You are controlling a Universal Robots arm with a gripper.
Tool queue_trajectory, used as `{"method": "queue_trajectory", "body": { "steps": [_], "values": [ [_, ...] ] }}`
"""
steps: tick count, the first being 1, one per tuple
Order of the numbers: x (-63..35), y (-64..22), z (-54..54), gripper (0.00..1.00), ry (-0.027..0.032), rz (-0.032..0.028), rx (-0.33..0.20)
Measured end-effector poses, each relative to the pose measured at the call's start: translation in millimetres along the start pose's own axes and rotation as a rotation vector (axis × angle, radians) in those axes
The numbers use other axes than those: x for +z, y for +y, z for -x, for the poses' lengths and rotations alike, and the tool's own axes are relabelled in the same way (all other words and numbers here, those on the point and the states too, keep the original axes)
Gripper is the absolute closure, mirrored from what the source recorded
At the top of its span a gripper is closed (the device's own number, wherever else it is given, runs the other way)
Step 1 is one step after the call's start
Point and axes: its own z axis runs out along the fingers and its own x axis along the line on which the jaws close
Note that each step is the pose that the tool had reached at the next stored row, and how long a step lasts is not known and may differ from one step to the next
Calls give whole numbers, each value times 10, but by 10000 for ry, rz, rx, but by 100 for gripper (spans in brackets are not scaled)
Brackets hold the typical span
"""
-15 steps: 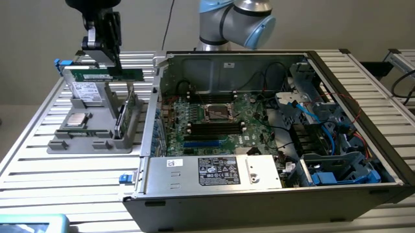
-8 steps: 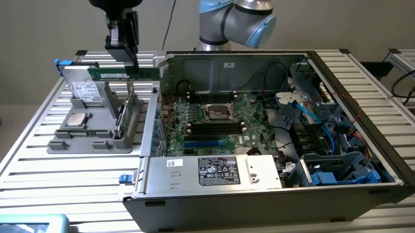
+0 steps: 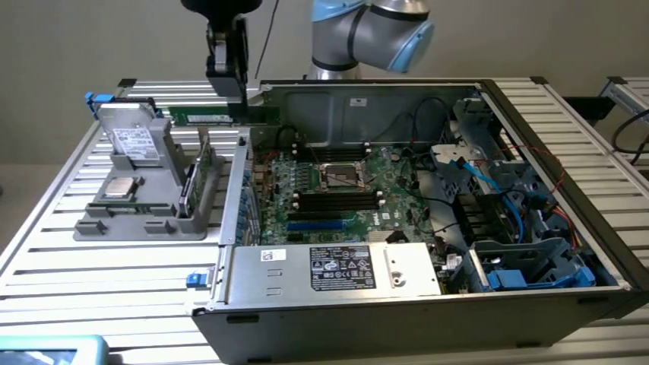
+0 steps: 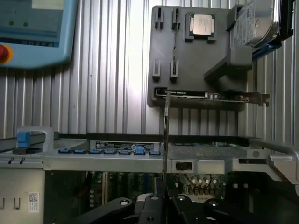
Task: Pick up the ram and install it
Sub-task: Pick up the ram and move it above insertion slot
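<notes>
The ram (image 3: 200, 116) is a slim green stick held level in the air, over the gap between the grey parts holder (image 3: 96, 228) and the open computer case (image 3: 406, 312). My gripper (image 3: 231, 103) hangs from above and is shut on the stick near its middle. In the wrist view the ram (image 4: 166, 140) shows edge-on as a thin dark line running out from my gripper (image 4: 164, 199), whose fingers (image 4: 152, 205) press on both its sides. The motherboard (image 3: 390, 171) lies in the case, with black memory slots (image 3: 335, 202) and blue slots (image 3: 319, 225) beside the processor socket (image 3: 342, 175).
The parts holder carries a silver processor chip (image 3: 121, 186), a hard drive (image 3: 132, 141) and an upright card (image 3: 203, 171). The power supply (image 3: 335, 266), cables (image 3: 476, 171) and drive cages (image 3: 527, 262) crowd the case. A teach pendant (image 4: 32, 28) lies on the slatted table (image 3: 112, 266).
</notes>
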Motion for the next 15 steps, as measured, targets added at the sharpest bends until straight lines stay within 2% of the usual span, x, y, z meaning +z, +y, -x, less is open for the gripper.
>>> {"method": "queue_trajectory", "body": {
  "steps": [15],
  "values": [
    [61, -685, -2, 87, 0, 0, 0]
  ]
}}
